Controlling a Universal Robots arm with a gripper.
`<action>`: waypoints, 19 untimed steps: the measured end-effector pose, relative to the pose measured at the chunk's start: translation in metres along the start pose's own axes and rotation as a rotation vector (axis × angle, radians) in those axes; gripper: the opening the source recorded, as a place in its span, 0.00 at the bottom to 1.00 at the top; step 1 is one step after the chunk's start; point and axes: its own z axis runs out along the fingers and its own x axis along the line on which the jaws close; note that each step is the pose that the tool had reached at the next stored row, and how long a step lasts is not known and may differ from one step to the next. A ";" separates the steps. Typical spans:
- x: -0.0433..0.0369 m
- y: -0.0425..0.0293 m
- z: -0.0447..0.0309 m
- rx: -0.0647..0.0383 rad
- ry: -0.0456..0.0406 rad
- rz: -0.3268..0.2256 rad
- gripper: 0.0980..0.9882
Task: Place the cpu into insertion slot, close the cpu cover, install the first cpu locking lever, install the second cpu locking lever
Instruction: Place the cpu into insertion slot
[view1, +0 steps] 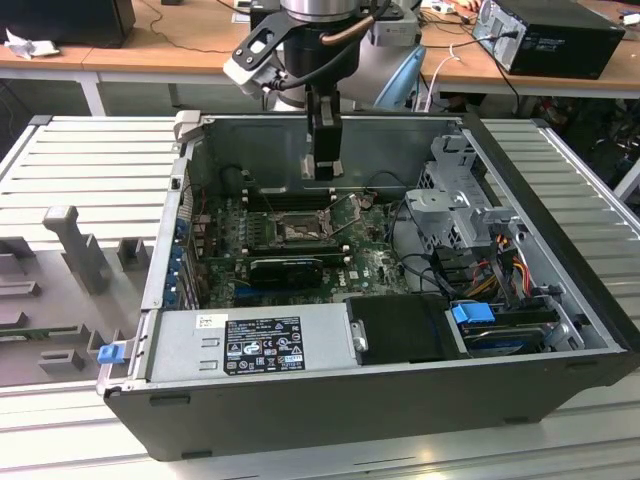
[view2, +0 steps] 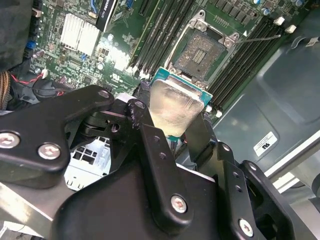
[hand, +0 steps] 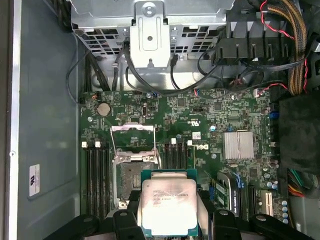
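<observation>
My gripper (view1: 323, 172) hangs inside the open computer case, above the motherboard and a little behind the insertion slot (view1: 299, 231). It is shut on the cpu (hand: 167, 206), a pale silver square chip on a green-edged base, also seen as the cpu (view2: 175, 107) in the second wrist view. Black fingers (view2: 146, 134) press on two opposite edges of the chip. The insertion slot (hand: 134, 177) lies open with its brownish pin field bare, just beside the held chip. The cpu cover (hand: 132, 139) is flipped up and back from the socket. A thin lever (view2: 260, 38) stands out beside the insertion slot (view2: 202, 50).
Memory slots (hand: 97, 175) flank the socket. A long black card (view1: 286, 268) lies in front of it, and a silver heat sink (hand: 238, 145) sits nearby. The power supply (view1: 250, 345), the drive cage (view1: 458, 205) and bundled cables (view1: 500, 255) crowd the case's front and the exterior view's right.
</observation>
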 end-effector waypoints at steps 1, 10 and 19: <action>0.0000 -0.0001 0.0006 0.001 -0.0001 0.001 0.48; -0.0001 -0.0003 0.0036 0.006 -0.0006 0.005 0.48; -0.0001 -0.0006 0.0069 0.011 -0.0013 0.010 0.48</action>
